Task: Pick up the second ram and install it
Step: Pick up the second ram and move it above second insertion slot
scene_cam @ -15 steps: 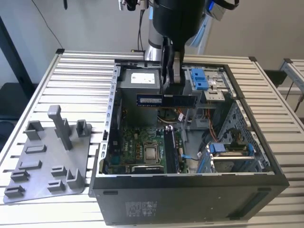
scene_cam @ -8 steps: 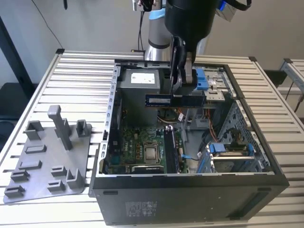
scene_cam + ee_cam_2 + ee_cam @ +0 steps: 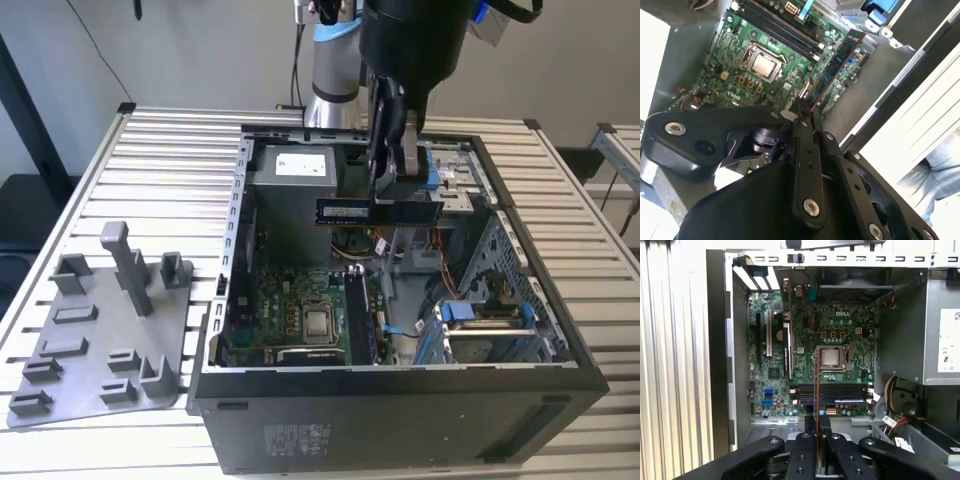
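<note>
Jaws clamped on second ram (image 3: 345,210), held on edge, well above memory slots (image 3: 830,390), inside open case (image 3: 232,250). Risk, as I judge it: stick sits crosswise to slots. Lowered unturned, it jams on slot walls or twists in grip.

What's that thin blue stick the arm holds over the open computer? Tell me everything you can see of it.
The second ram is a long, thin, flat, dark blue board with a pale label on its face. It hangs level on its long edge, clamped from above by the gripper, in the air over the motherboard inside the open computer case. Nothing else touches it.
</note>
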Robot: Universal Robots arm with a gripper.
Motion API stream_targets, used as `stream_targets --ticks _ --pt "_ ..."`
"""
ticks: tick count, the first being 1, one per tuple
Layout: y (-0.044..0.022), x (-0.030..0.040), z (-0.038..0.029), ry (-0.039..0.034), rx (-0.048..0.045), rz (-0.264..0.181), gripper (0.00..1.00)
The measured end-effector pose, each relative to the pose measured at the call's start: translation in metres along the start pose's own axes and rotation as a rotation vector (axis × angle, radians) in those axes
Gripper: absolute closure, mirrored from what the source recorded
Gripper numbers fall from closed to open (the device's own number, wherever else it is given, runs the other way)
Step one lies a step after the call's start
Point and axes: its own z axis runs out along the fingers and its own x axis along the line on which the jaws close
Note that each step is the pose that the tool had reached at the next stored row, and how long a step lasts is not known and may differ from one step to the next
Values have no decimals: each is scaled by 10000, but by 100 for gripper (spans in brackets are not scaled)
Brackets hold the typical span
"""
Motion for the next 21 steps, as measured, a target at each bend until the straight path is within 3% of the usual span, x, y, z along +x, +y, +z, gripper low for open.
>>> stream_targets --ticks 8,17,21 --pt "-236 -12 3 -1 1 4 86" --pt "-251 -14 3 0 0 5 86" --pt "-250 -60 5 -1 1 7 86"
